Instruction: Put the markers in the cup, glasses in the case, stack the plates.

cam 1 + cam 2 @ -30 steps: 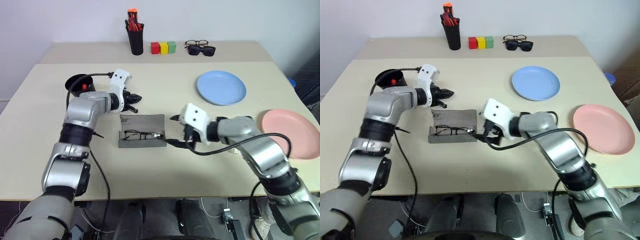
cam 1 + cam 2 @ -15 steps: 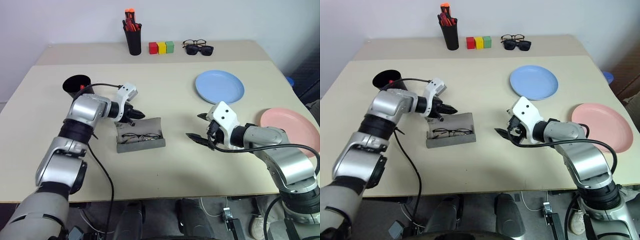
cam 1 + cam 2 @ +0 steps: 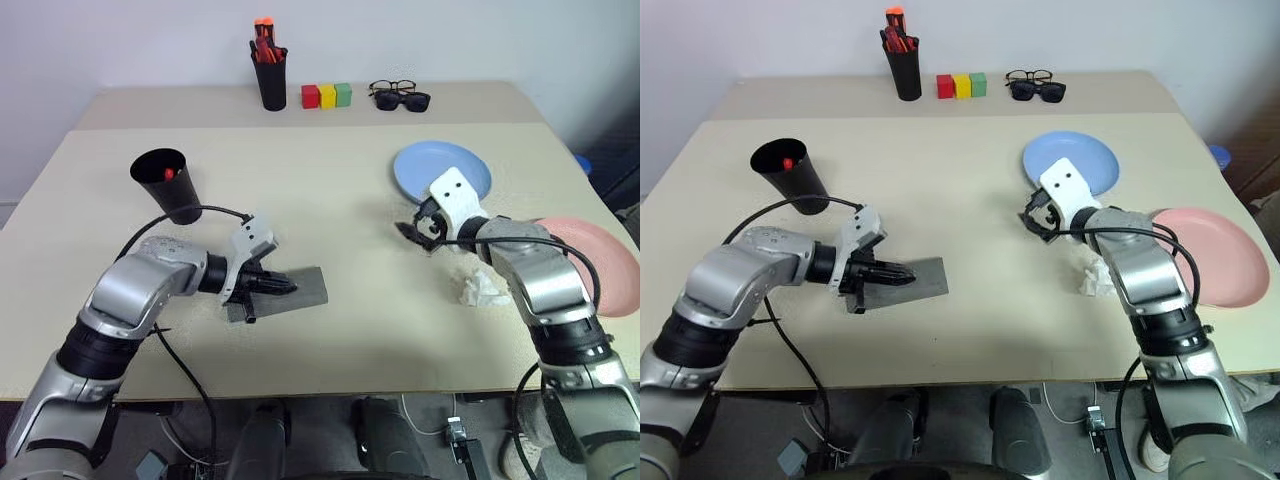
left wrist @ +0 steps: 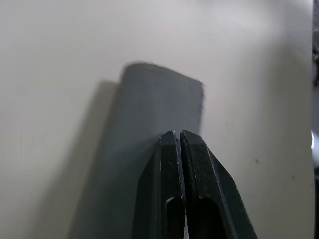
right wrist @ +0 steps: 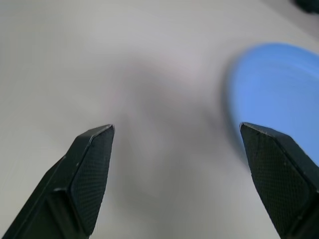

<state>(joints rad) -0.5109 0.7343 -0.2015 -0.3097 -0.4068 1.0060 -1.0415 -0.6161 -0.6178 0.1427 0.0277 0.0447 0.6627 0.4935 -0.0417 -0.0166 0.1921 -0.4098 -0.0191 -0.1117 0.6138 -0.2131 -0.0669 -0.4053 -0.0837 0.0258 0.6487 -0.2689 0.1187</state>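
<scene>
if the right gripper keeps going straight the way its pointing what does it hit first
Most likely the table top, just ahead of the open right gripper, with the light blue plate slightly off to one side; the exact depth is unclear.

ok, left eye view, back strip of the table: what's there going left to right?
Black cup of orange-red pens → red block → yellow block → green block → dark sunglasses, with the clear spectacles just behind them.
</scene>
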